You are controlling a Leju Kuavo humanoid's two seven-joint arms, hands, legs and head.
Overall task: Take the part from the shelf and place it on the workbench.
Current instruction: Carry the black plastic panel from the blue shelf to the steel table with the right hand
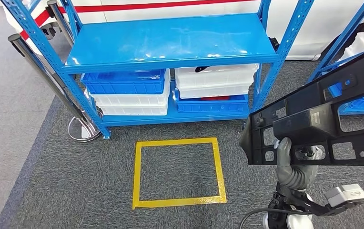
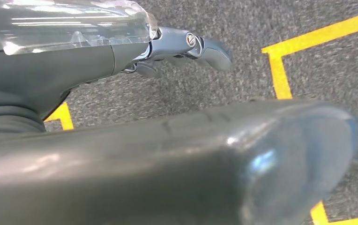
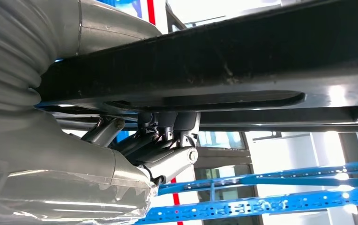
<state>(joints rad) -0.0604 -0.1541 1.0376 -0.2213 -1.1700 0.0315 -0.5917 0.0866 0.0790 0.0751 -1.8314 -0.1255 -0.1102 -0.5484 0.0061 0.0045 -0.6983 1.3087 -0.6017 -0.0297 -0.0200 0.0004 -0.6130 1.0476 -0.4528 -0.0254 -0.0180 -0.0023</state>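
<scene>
Holding black part (image 1: 313,121) above the grey floor, right of the yellow taped square (image 1: 178,172) | right robot hand (image 1: 292,164) grips it from below | left robot hand (image 2: 177,47) holds nothing, fingers loosely extended | blue shelf (image 1: 170,40) stands behind.

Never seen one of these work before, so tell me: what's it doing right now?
Right hand grips the black part, lifted clear of the blue shelf. Left hand holds nothing, over carpet. Workbench unseen. Yellow floor square ahead; no obstacle visible.
</scene>
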